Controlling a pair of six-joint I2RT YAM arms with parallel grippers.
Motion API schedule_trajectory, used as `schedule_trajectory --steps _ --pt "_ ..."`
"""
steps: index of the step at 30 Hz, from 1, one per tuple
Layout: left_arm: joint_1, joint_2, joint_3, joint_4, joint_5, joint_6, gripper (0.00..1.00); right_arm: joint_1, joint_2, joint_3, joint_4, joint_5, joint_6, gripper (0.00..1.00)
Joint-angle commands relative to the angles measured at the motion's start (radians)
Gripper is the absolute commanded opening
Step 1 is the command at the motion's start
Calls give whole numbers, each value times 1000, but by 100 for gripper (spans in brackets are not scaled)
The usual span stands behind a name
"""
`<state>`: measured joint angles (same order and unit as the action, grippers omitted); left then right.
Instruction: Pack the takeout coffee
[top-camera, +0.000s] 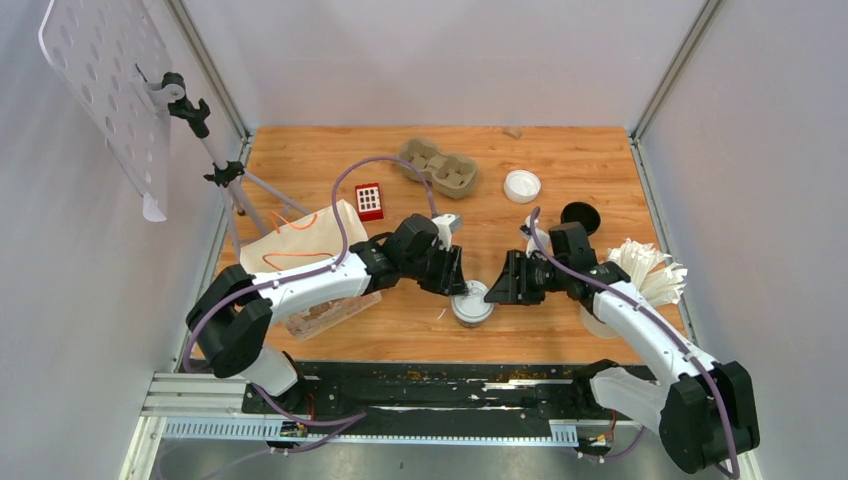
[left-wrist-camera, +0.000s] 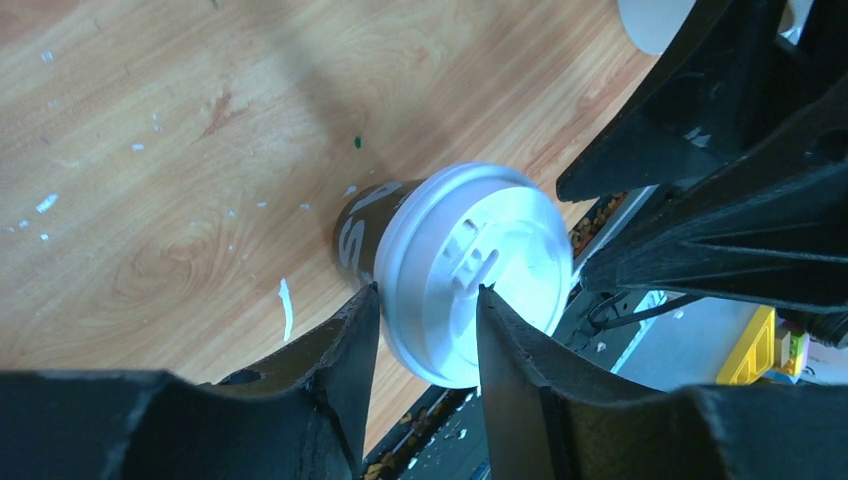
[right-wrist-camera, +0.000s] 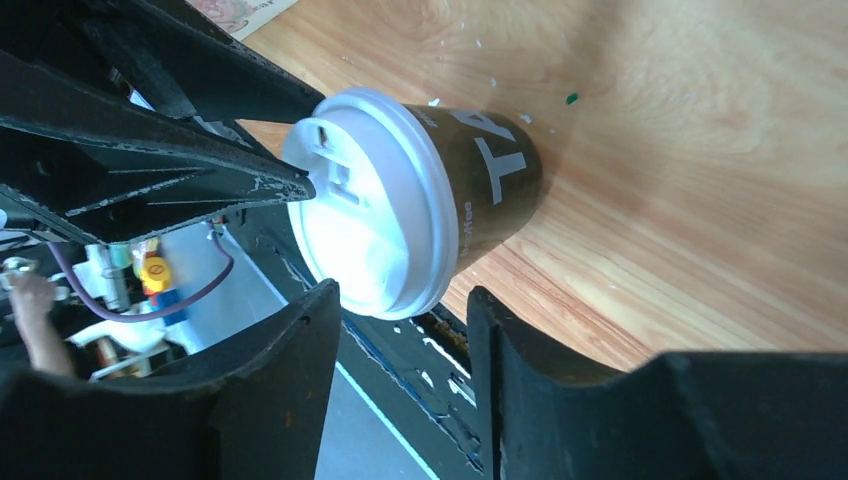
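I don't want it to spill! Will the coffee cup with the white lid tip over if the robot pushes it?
Probably, if pushed up high. The cup stands upright and looks narrower at its base than at the lid, so it may topple. Once down, its round side would likely roll.

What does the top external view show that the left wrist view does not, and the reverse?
Top only: the pulp cup tray, the paper bag, a small red box. Left wrist only: white lettering on the coffee cup, the raised tab on its lid. Both: that cup on the wooden table, the left gripper and right gripper at it.
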<state>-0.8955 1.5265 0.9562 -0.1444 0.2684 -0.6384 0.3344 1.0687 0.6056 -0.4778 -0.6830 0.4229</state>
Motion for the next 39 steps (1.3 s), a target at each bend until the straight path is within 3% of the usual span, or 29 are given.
schedule_trajectory --steps 1,5,10,15,18,20,28,39 --pt "1 -21 107 -68 -5 39 50 6 -57 137 -176 96 -92 53" --pt "6 -38 143 -111 -25 55 57 25 -88 190 -228 151 -107 57" --pt "24 -79 131 -144 -54 60 57 138 -98 238 -219 250 -123 55" --pt "49 -142 96 -175 -94 32 53 363 -59 301 -183 483 -171 71" --pt "55 -175 79 -181 -95 10 51 407 -6 334 -183 562 -196 83" --pt "56 -186 69 -193 -100 -6 50 419 28 357 -201 595 -205 85" --pt "56 -174 -29 -46 28 -49 47 383 111 407 -270 541 -135 73" --pt "50 -166 -144 118 131 -117 45 294 99 308 -212 437 -110 57"
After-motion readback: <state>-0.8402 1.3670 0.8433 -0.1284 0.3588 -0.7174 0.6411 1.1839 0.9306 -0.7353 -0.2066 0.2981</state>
